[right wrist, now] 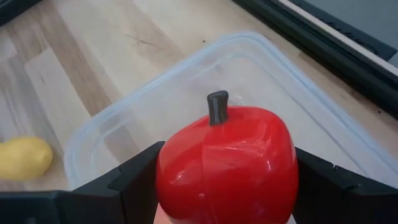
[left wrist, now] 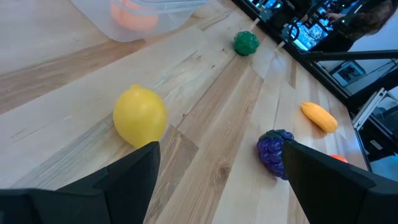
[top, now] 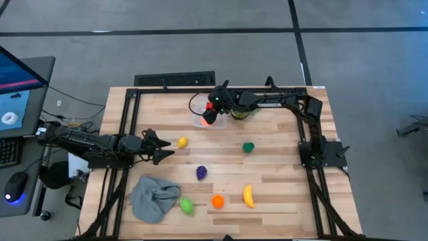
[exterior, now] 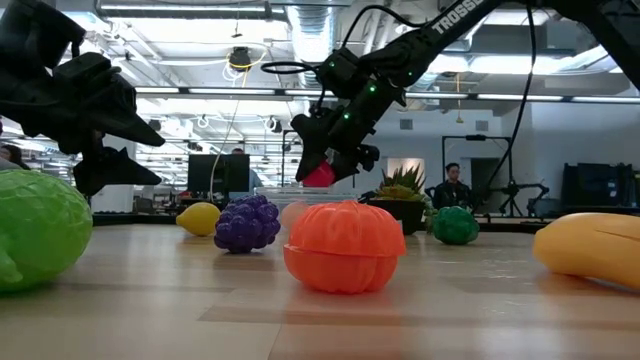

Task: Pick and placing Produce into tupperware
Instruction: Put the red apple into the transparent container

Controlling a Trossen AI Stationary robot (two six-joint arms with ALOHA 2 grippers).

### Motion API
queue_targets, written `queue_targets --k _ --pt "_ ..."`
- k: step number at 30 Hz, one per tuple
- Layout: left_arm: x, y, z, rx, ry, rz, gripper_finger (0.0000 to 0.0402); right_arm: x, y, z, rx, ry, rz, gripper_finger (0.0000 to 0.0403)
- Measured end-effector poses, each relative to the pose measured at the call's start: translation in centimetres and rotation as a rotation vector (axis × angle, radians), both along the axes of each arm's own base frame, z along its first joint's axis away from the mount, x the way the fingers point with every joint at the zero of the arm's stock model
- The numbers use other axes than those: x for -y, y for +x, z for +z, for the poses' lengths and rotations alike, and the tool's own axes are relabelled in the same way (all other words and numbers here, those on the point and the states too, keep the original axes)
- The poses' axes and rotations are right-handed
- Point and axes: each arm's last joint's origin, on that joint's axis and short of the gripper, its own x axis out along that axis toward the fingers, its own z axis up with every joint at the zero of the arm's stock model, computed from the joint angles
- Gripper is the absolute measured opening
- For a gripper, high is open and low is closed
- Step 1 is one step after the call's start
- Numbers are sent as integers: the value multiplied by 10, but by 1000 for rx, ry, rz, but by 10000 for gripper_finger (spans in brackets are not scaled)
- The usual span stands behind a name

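Observation:
A red apple (right wrist: 227,162) with a dark stem sits between the fingers of my right gripper (top: 208,115), above the clear tupperware (right wrist: 124,106) at the table's far middle. A peach-coloured fruit (left wrist: 134,15) lies inside the tupperware. My left gripper (top: 164,146) stands open at the table's left, just short of a yellow lemon (left wrist: 140,115) that rests on the wood. It touches nothing. My right gripper is opening to let go of the apple between the two fingers. The fingers slant down toward it from the table's right. The apple sits upright, stem (right wrist: 217,107) up, lifted clear over the open tupperware (exterior: 280,190).
On the wood lie a green vegetable (top: 249,147), purple grapes (top: 201,173), an orange pumpkin-like fruit (top: 217,201), a banana (top: 248,195) and a green fruit (top: 186,206) beside a grey cloth (top: 154,197). A potted plant (top: 239,112) stands right of the tupperware.

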Motion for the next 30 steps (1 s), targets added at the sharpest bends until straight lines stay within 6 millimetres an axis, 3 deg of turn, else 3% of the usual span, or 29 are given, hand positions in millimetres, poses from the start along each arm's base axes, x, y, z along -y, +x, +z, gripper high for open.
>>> queue_targets --k 12,30 --pt "0 0 0 0 -1 1 323 -12 3 -1 -33 -20 71 303" --pt "0 0 0 0 -2 1 323 -12 2 -2 -46 -29 81 303"
